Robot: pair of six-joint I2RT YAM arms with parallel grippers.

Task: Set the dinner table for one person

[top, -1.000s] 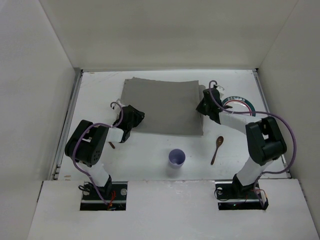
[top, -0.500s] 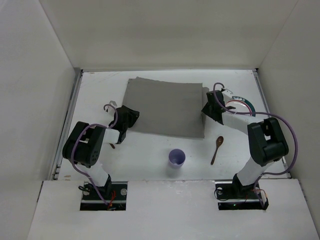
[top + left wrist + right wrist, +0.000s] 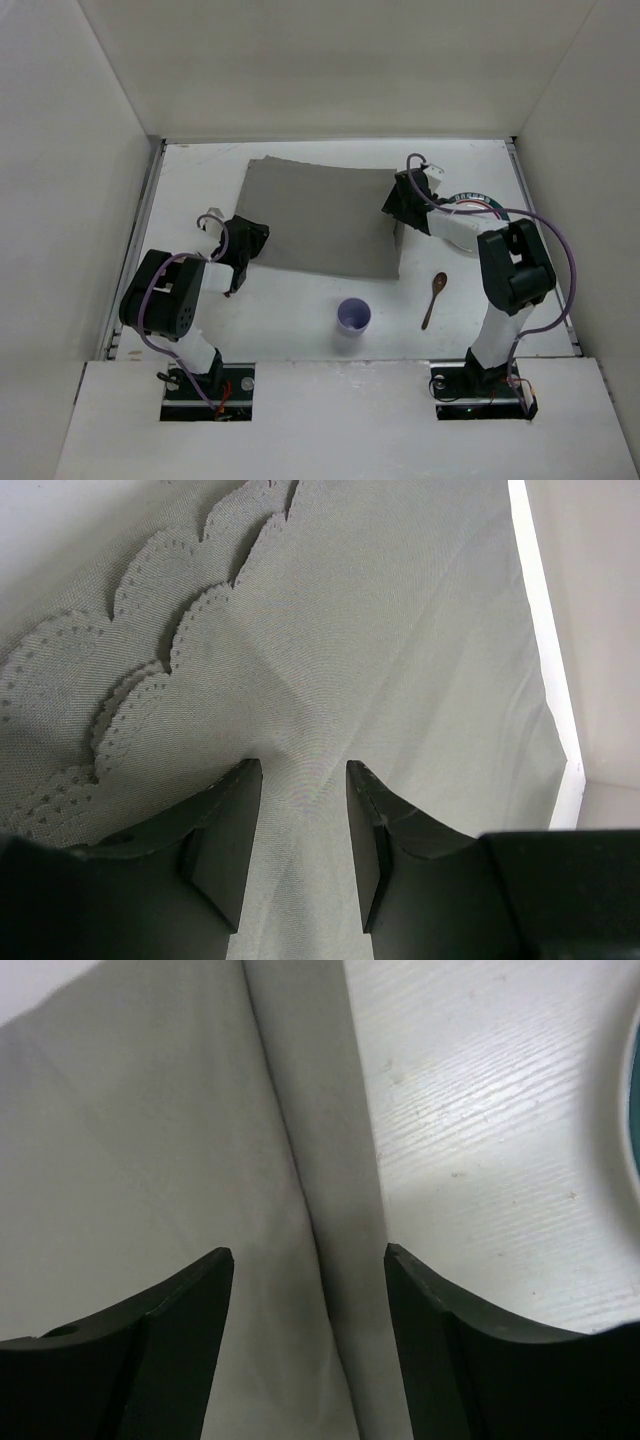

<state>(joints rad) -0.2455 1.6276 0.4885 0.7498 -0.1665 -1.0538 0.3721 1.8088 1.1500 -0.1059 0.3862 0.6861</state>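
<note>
Left tool (image 3: 302,770) is down at the near left corner of the cloth (image 3: 320,215), its two fingers part open over the grey fabric, with none nipped between them. Creases fan out from the gap, and the scalloped hem is just off to the side. Over to the right tool (image 3: 308,1252): fingers standing apart, astride the cloth's right edge, one over fabric, the other over bare white. A shaded strip of that edge runs between them, and whether they actually grip it I cannot tell. The cloth lies across the far middle of the white surface (image 3: 290,320). A green-rimmed plate (image 3: 480,201) sits toward the far right corner, partly hidden. A purple cup (image 3: 353,316) stands midway along the near edge, and a brown spoon (image 3: 434,298) lies to its right, apart from it.
</note>
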